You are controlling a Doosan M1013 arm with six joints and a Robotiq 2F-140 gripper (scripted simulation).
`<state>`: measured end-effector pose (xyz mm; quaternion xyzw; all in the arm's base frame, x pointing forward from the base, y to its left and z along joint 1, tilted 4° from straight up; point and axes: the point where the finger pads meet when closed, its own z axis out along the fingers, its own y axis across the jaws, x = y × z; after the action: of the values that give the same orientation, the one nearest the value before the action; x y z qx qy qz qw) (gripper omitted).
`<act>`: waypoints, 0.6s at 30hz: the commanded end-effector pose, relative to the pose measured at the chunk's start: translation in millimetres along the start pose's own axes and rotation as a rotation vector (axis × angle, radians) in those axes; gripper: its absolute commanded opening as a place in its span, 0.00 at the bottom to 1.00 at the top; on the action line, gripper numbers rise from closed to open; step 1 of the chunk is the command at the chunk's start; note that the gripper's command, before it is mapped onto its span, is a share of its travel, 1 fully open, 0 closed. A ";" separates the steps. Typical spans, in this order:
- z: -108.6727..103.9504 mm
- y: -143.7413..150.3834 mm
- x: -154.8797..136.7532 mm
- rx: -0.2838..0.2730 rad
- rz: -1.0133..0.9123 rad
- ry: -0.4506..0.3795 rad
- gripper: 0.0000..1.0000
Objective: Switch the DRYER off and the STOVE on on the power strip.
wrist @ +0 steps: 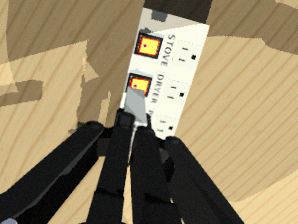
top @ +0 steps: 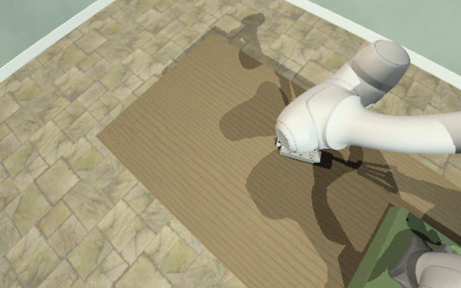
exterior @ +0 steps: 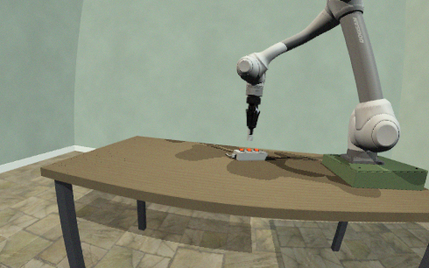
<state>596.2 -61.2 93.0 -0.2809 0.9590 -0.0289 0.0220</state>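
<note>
The white power strip [wrist: 174, 63] [exterior: 249, 155] lies flat on the wooden table [exterior: 151, 175] [top: 186, 141]; in the top view only its edge [top: 299, 155] shows under the wrist. In the wrist view the STOVE switch [wrist: 148, 46] and the DRYER switch [wrist: 139, 84] both glow orange. The third switch is hidden behind my fingers. My gripper [wrist: 132, 101] [exterior: 250, 135] is shut and empty, pointing straight down. It hangs a little above the strip, its tips over the near side of the DRYER switch. The exterior view shows three orange switches on top of the strip.
The arm's green base [exterior: 375, 172] [top: 389, 240] stands on the table's right end.
</note>
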 end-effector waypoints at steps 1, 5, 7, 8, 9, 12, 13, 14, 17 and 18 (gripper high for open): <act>1.6 0.0 0.0 0.000 0.000 0.000 0.00; 3.1 -0.1 0.0 0.000 0.000 0.000 0.00; 5.0 -0.2 -0.1 0.000 0.000 0.000 0.00; 6.0 -0.2 -0.1 0.000 0.000 0.000 0.00; 7.1 -0.3 -0.1 0.000 0.000 0.000 0.00; 10.7 -0.5 -0.1 0.000 0.000 0.000 0.00; 11.9 -0.5 -0.1 0.000 0.000 0.000 0.00; 13.2 -0.6 -0.1 0.000 0.000 0.000 0.00; 17.2 -0.8 -0.1 0.000 0.000 0.000 0.00; 18.6 -0.8 -0.2 0.000 0.000 0.000 0.00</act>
<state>597.7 -62.5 76.8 -0.2809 0.9590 -0.0289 0.0219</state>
